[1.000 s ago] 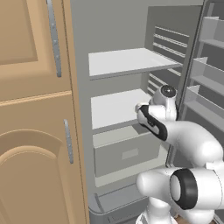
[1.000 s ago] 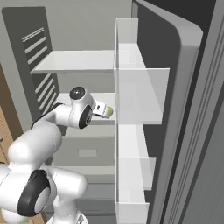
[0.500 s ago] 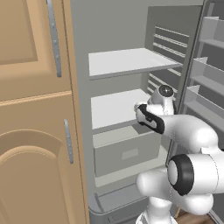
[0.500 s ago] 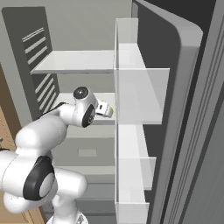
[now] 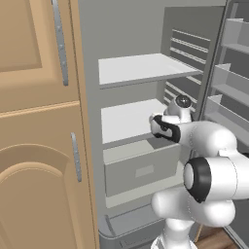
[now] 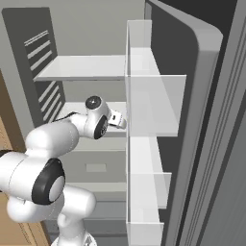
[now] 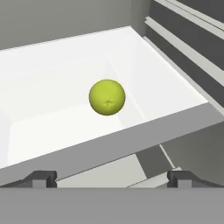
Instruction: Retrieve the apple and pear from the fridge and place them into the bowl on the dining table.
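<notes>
Claw (image 7: 112, 177) spread wide, nothing in it; the two tips sit at the bottom of the hand view, just short of the shelf's front lip. From the base views the wrist is already reaching into the open fridge (image 5: 146, 29) at mid-shelf height, above the grey drawer (image 5: 141, 168).

Next out: middle shelf (image 7: 52, 78), white, with a raised front edge. A round yellow-green fruit (image 7: 107, 97) sits on it, roughly centred between the tips and set back from the lip. Could be the apple or the pear; can't tell from this end-on view. Second fruit not visible here.

Far: plain fridge back wall (image 7: 192, 39), upper shelf (image 5: 141, 68) overhead.

Risks, as I read it:
- Tips look low against the front lip. A straight push forward likely hits the edge, not the fruit.
- Fruit is round and free on a smooth shelf. An off-centre close or a nudge from one tip probably rolls it back or sideways out of reach.
- Tight clearance under the upper shelf and beside the door bins (image 6: 144, 101); lifting out too steeply could clip them and knock the fruit loose.
</notes>
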